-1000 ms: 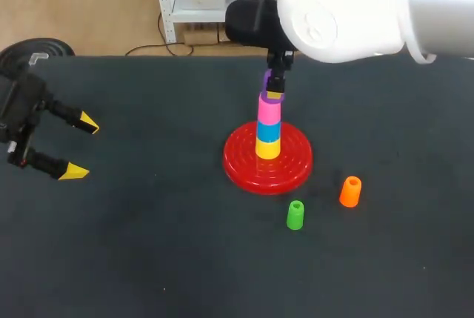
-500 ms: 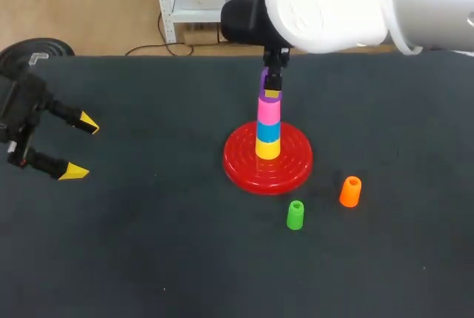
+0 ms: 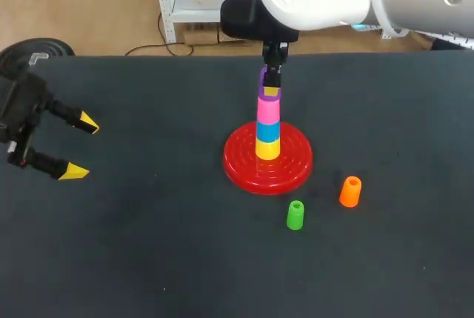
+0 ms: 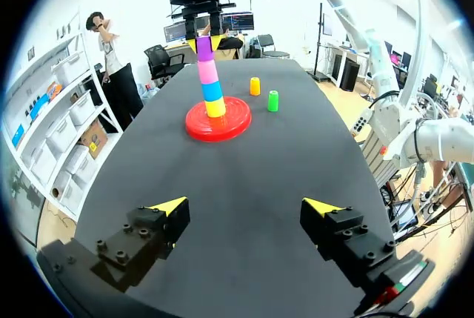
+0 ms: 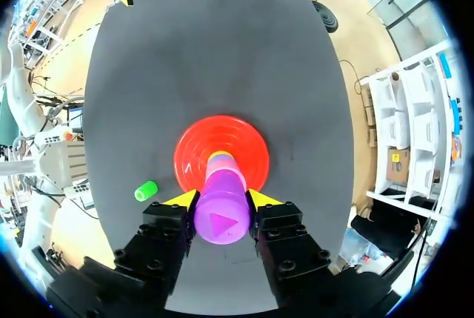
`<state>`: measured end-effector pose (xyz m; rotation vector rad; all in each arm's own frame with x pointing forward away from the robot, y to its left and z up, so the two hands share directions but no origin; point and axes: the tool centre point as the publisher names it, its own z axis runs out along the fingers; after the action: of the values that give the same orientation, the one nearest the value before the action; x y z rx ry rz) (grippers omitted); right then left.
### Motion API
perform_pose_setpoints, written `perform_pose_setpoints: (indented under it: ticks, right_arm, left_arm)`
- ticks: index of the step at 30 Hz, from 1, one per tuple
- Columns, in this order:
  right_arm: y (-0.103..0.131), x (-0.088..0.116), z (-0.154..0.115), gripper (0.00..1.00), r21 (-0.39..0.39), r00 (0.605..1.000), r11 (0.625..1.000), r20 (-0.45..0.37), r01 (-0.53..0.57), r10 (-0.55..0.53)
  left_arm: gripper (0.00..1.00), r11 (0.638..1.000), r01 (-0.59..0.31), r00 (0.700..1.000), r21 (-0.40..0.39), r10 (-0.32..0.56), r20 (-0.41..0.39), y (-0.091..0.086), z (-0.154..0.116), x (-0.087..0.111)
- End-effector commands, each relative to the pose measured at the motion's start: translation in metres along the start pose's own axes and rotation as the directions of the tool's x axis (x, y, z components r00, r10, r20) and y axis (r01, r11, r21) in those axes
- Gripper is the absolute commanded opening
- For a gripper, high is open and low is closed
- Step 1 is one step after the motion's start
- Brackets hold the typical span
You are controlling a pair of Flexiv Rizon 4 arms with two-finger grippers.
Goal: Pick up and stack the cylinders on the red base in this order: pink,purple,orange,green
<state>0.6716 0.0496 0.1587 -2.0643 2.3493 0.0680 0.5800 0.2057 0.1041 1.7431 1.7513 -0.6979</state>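
green cylinder [image 5: 146, 190] lay beside the right gripper [image 5: 222, 199], red base [image 5: 222, 136] ahead. its fingers [image 5: 167, 223] clamped the purple cylinder [image 5: 220, 218]; left gripper [image 4: 244, 205] stood wide open.

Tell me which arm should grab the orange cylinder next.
Right, probably: the right end effector, shut on the purple cylinder atop the stack, is near the orange cylinder; the left end effector sits open far off to the left.
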Motion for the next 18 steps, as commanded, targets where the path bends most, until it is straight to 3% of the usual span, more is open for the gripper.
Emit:
perform_pose_setpoints:
  ticks: [1, 18]
  right_arm:
    - [0.0, 0.0, 0.01, 0.0, -0.005, 1.0, 1.0, 0.001, 0.0, 0.0]
    - [0.011, 0.001, 0.012, 0.0, 0.012, 1.0, 1.0, -0.01, 0.003, -0.003]
  left_arm:
    - [1.0, 1.0, -0.003, 1.0, -0.003, 0.003, 0.003, 0.0, 0.0, 0.001]
    - [1.0, 1.0, -0.003, 1.0, -0.003, 0.003, 0.003, 0.0, 0.0, 0.001]
